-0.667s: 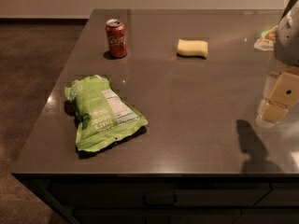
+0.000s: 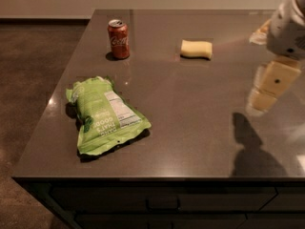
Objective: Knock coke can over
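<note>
The coke can [image 2: 118,38] is a small red can with white lettering and a silver top. It stands upright near the far left of the dark table [image 2: 190,128]. My gripper [image 2: 268,88] hangs above the right side of the table, far to the right of the can and not touching it. Its shadow falls on the table below it. Nothing shows in the gripper.
A green snack bag [image 2: 105,116] lies flat at the front left of the table. A pale yellow sponge [image 2: 196,48] lies at the far middle, between the can and my arm. The table's left edge runs close beside the can.
My gripper has moved a little to the left. The can, the bag and the sponge have not moved.
</note>
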`<state>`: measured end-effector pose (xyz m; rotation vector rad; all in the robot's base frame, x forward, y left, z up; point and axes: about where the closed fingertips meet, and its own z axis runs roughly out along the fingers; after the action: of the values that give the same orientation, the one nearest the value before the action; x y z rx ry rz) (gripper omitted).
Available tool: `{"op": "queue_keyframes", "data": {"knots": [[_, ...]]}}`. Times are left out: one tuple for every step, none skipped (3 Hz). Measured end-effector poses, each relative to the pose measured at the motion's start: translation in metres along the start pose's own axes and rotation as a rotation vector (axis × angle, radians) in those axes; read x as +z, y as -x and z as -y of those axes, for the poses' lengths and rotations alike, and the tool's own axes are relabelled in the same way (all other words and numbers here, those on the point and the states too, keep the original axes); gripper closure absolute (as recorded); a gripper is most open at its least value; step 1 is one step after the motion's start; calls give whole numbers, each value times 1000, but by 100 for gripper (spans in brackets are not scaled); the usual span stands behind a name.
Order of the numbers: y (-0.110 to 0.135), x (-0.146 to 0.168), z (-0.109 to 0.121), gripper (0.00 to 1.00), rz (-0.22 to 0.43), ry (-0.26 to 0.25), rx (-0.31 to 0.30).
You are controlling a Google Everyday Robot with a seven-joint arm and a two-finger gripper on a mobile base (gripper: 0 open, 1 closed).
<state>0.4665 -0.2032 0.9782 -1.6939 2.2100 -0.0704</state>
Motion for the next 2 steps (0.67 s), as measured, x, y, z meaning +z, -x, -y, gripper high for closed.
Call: {"op": "queue_keyframes", "data": {"knots": [[41,27,51,0,68,-11,37],[65,44,81,0,101,-19,70]]}}
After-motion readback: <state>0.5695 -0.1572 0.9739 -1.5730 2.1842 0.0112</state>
